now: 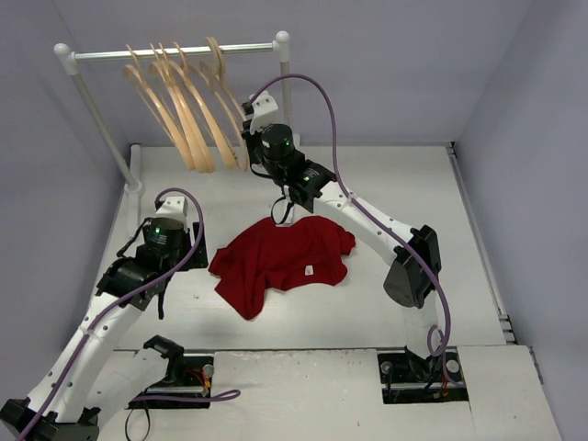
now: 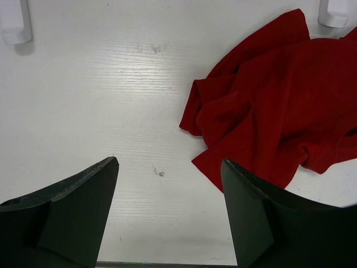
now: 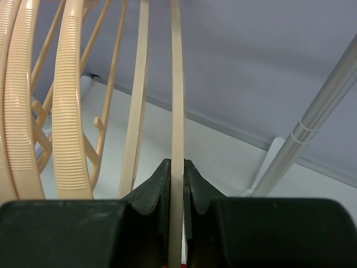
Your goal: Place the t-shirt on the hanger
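Observation:
The dark-red t-shirt (image 1: 285, 257) lies crumpled on the white table, in the middle. It also shows at the right of the left wrist view (image 2: 279, 106). Several pale wooden hangers hang on the rail at the back left. My right gripper (image 1: 250, 124) is shut on the thin arm of the rightmost hanger (image 1: 228, 106), which runs up between its closed fingers in the right wrist view (image 3: 177, 84). My left gripper (image 2: 170, 167) is open and empty, well above bare table just left of the t-shirt's edge, near its place in the top view (image 1: 170, 241).
The white-and-metal rail stand (image 1: 175, 52) stands at the back left, with its right post (image 3: 318, 123) close beside my right gripper. The other hangers (image 3: 70, 100) hang to the left of the held one. Grey walls enclose the table.

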You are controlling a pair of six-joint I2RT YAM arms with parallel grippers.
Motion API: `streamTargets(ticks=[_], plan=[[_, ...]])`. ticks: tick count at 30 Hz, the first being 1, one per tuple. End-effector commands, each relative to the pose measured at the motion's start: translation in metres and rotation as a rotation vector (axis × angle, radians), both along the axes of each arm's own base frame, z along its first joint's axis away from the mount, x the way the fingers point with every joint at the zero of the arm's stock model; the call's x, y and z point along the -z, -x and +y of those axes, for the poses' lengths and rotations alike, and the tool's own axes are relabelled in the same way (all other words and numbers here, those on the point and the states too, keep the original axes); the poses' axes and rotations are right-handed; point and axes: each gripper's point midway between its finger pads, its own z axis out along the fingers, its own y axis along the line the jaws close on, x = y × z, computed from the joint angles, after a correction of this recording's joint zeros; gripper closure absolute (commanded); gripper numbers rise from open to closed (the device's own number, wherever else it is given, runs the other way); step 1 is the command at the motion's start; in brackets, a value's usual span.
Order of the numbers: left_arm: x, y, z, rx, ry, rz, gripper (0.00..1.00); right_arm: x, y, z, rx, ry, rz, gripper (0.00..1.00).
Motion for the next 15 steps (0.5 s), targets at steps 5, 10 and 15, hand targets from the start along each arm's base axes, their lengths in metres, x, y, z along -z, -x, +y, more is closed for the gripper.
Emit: streamTargets(ticks=[5,10,15], plan=[[-0.012,-0.010,-0.002,-0.010,0.022,-0.048,0.30,-0.098,0.013,-0.016,0.035,-0.154,-0.178,1.00],[-0.013,-0.010,-0.002,-0.010,0.024,-0.049,0.30,-0.111,0.021,-0.032,0.087,-0.170,-0.198,1.00],[-0.012,-0.010,-0.003,-0.012,0.026,-0.047,0.30,-0.126,0.032,-0.047,0.096,-0.197,-0.226,1.00]])
